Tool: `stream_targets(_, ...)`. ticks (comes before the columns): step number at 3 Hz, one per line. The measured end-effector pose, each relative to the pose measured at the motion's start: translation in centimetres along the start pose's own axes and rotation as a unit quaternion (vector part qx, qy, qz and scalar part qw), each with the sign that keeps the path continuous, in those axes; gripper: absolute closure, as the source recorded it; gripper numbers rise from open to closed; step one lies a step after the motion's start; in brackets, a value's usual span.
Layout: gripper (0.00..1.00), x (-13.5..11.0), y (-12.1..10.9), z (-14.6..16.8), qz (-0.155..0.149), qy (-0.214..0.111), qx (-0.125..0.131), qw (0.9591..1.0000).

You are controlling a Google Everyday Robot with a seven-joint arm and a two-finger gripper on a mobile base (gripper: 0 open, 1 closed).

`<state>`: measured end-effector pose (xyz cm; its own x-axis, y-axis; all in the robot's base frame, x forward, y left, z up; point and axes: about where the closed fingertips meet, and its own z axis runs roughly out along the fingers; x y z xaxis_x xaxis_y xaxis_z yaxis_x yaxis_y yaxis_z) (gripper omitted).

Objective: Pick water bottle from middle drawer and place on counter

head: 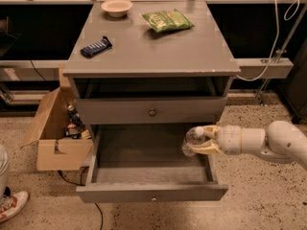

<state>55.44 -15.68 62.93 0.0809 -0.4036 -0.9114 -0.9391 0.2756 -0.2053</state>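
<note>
The gripper (202, 140) is clamped round the water bottle (190, 144), low at the right side of the open middle drawer (144, 191) (bottle looks tilted). Lifted straight up, it could strike the upper drawer front (120, 112) and slip before reaching the counter (158, 49).

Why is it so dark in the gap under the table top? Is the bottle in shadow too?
Camera view: the counter catches the light and shades the gap beneath it. The water bottle, held in the gripper at the right side of the middle drawer, is dimly lit.
</note>
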Motion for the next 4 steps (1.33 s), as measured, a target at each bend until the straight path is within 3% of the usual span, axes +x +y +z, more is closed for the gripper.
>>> stream_targets(1, 1.00, 0.0, 0.0, 0.0, 0.000, 0.000, 0.000, 1.0000)
stream_targets(2, 1.00, -1.8, 0.1, -0.4, 0.003, -0.002, -0.011, 0.9999)
stream_targets(3, 1.00, -6.6, 0.8, -2.3, 0.002, 0.003, -0.012, 0.9999)
stream_targets(4, 1.00, -16.2, 0.4, -6.5, -0.039, 0.013, -0.001, 0.9992)
